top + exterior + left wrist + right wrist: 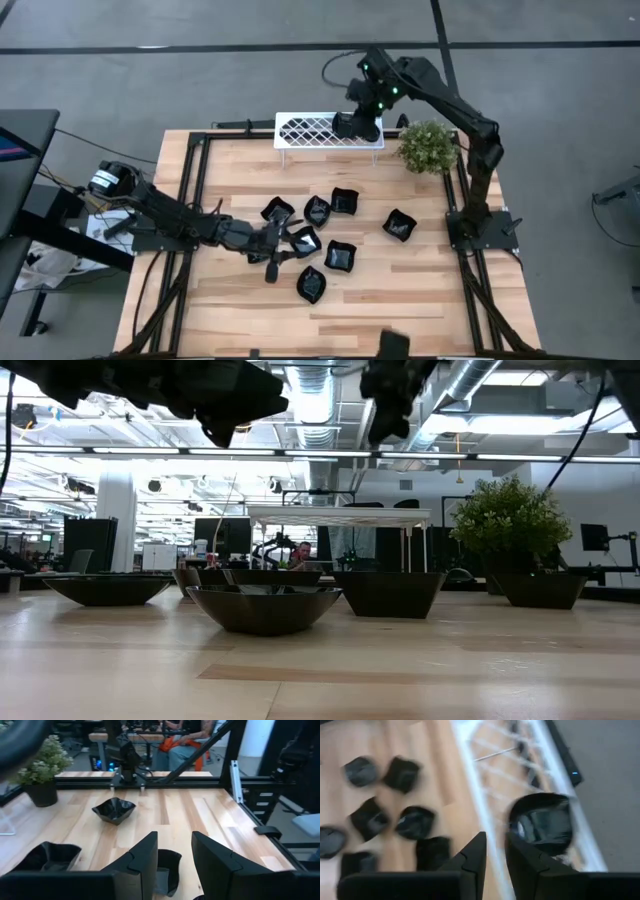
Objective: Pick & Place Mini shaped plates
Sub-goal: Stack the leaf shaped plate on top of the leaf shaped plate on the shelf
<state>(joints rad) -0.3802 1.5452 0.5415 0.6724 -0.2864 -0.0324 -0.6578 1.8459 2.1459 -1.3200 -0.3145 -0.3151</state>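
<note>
Several mini shaped plates, glossy and black, lie scattered mid-table, among them one (340,256) in the middle and one (399,225) apart to the right. My left gripper (288,246) hovers at the cluster's left side, open, with the rim of a plate (169,870) showing low in the gap between its fingers (145,857). My right gripper (350,125) is over the white lattice rack (310,130) at the table's back edge. It is open (495,845) with nothing between its fingers. One plate (545,822) rests on the rack just beyond them.
A green potted plant (428,147) stands right of the rack. The right arm's base (480,225) sits at the right edge and black frame rails border the table. A seated person (180,745) is beyond the table. Bare wood lies along the front.
</note>
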